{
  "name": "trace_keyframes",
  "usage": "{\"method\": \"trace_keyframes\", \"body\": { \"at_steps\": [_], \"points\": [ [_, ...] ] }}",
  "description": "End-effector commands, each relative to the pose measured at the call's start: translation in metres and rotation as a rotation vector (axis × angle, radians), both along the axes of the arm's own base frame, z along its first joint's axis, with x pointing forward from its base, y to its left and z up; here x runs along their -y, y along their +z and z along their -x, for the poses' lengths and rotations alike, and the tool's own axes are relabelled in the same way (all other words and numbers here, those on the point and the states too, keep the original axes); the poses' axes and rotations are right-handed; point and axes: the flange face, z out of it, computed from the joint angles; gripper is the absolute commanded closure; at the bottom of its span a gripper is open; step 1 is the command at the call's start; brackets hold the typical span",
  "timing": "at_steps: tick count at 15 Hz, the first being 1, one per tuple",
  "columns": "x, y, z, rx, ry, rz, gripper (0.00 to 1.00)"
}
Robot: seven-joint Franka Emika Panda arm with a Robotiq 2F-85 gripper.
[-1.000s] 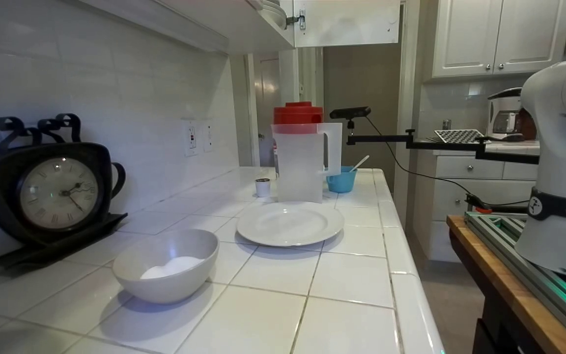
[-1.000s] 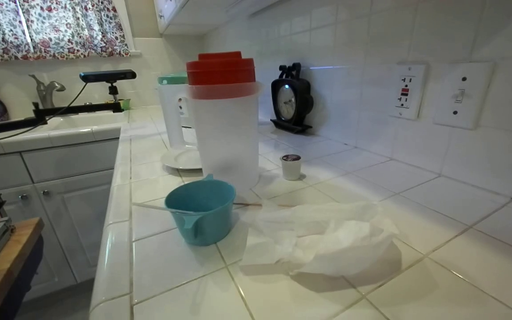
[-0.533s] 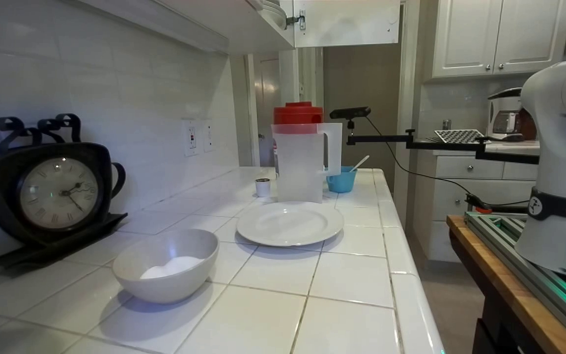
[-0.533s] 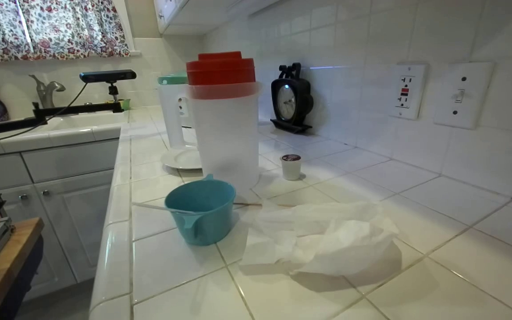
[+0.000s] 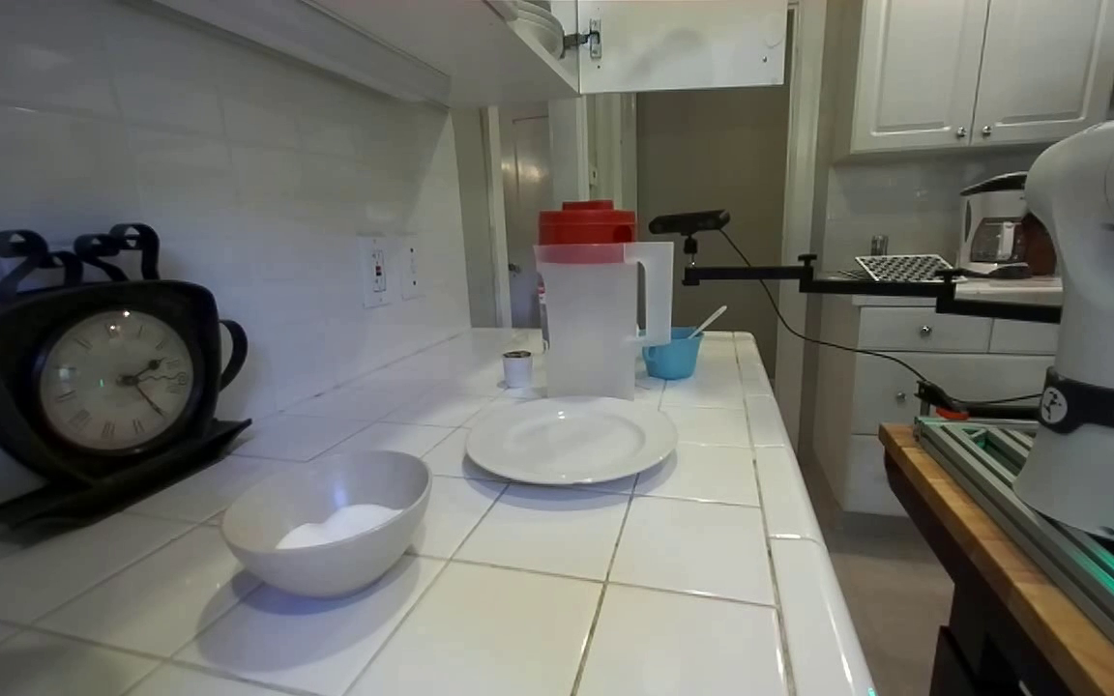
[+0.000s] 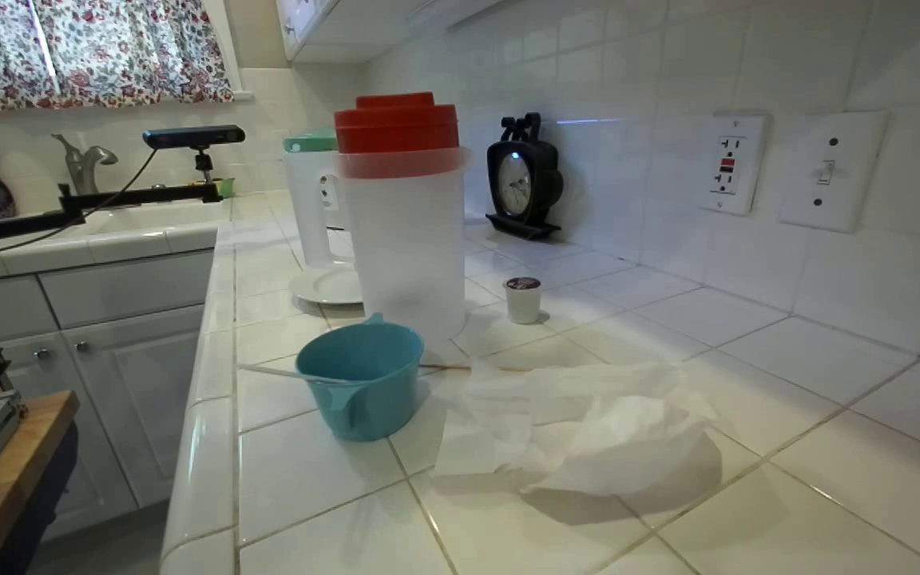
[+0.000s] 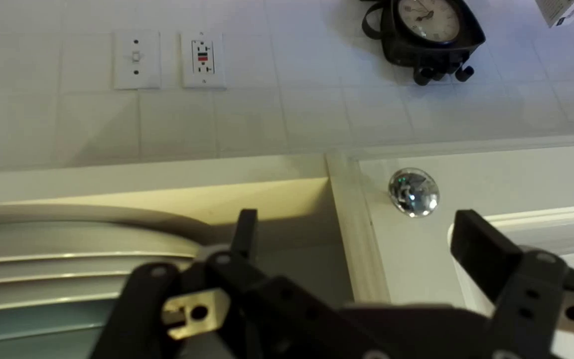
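My gripper [image 7: 358,214] shows in the wrist view, whose picture stands upside down. Its two black fingers are wide apart with nothing between them. It is nearest to a round chrome knob [image 7: 414,192] on a closed white upper cabinet door [image 7: 411,264]. The knob lies beyond the fingertips, apart from them. Beside that door is an open cabinet section with stacked plates or bowls [image 7: 68,249], partly hidden behind the left finger. The stack also shows in an exterior view [image 5: 540,27], near an open cabinet door [image 5: 683,43]. The gripper is outside both exterior views.
On the tiled counter stand a red-lidded pitcher [image 5: 591,319], a white plate [image 5: 571,440], a bowl [image 5: 325,522], a black clock [image 5: 117,377], a blue cup [image 6: 360,379], a small pod [image 6: 523,300] and crumpled paper [image 6: 588,431]. A camera arm [image 5: 828,282] crosses over the aisle.
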Motion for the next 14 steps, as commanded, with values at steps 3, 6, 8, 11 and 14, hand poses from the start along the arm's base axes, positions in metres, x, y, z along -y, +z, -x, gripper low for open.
{"method": "trace_keyframes", "body": {
  "at_steps": [3, 6, 8, 11, 14],
  "points": [
    [0.006, 0.01, -0.005, 0.11, 0.106, -0.01, 0.0],
    [0.014, 0.012, -0.01, 0.179, 0.156, -0.024, 0.0],
    [0.019, 0.012, -0.013, 0.219, 0.198, -0.042, 0.0],
    [0.025, 0.012, -0.021, 0.284, 0.267, -0.066, 0.0],
    [0.025, 0.01, -0.033, 0.326, 0.342, -0.099, 0.0]
  ]
}}
